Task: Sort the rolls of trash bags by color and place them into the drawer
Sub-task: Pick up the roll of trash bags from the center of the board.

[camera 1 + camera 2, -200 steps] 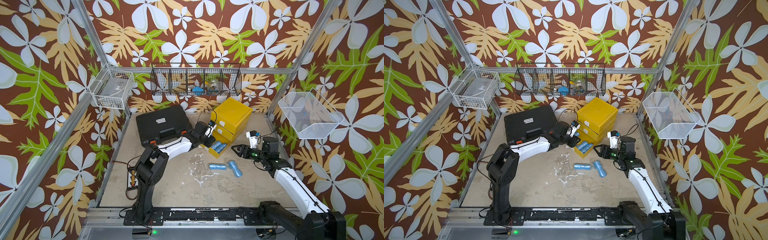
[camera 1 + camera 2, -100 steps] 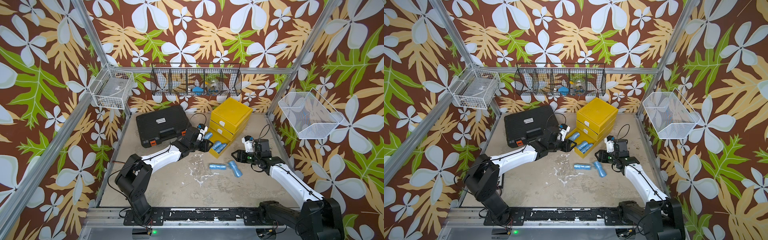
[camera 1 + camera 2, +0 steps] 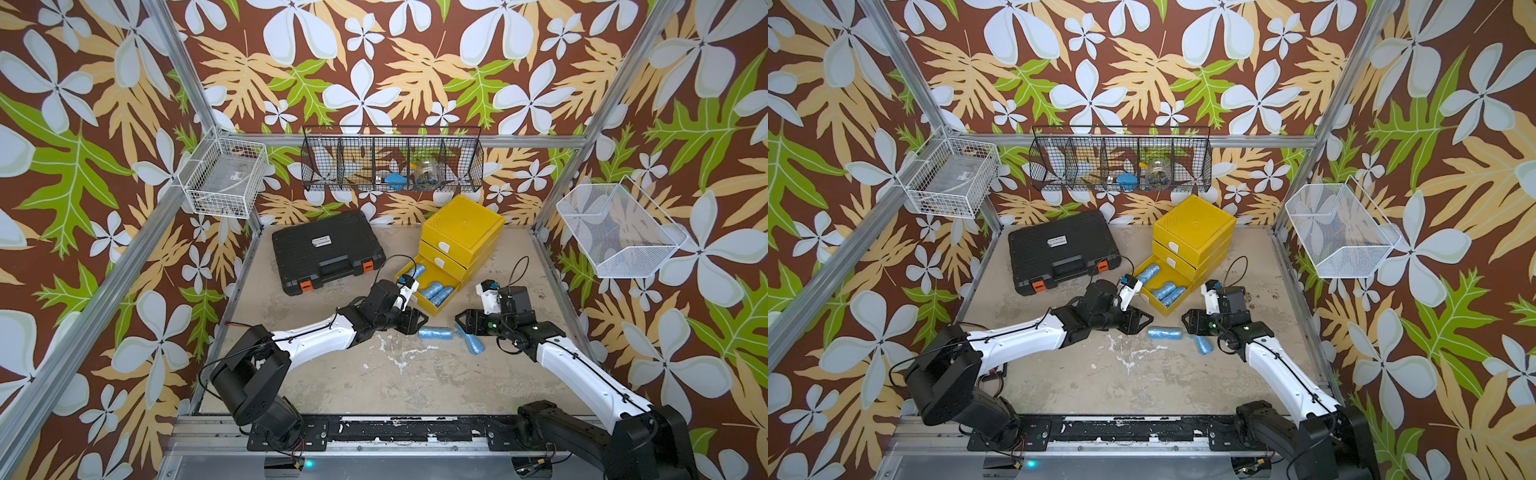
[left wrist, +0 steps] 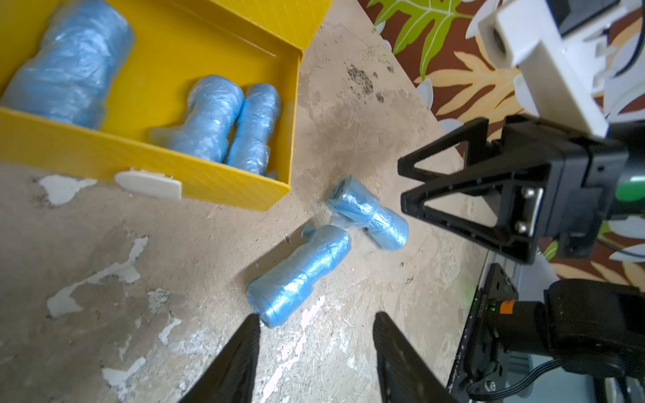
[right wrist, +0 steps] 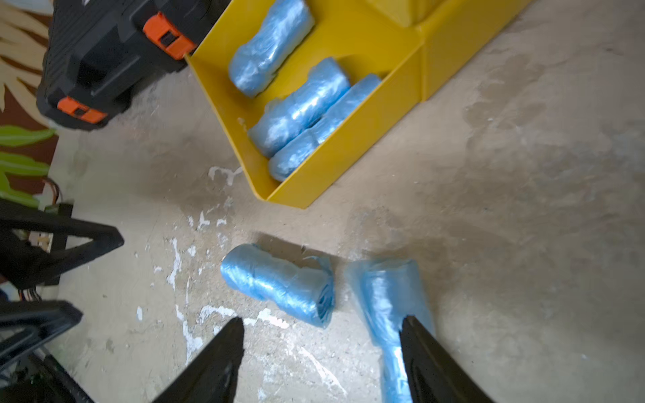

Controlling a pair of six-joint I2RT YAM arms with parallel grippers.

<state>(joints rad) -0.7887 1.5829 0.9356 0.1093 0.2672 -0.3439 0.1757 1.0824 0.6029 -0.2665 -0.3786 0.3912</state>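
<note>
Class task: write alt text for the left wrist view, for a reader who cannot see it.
A blue trash bag roll and a second roll lie on a worn table beyond the open left gripper. Three more rolls sit in an open yellow drawer; the open right gripper hovers opposite.

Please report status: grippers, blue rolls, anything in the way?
Left gripper open, empty. Right gripper open, empty. Three blue rolls in drawer, two rolls on table. Grippers close together: may collide.

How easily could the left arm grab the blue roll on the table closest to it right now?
Probably yes. The left gripper is open, and the near roll lies just ahead of its fingertips with nothing between. The right gripper hovers by the other roll, clear of that path.
</note>
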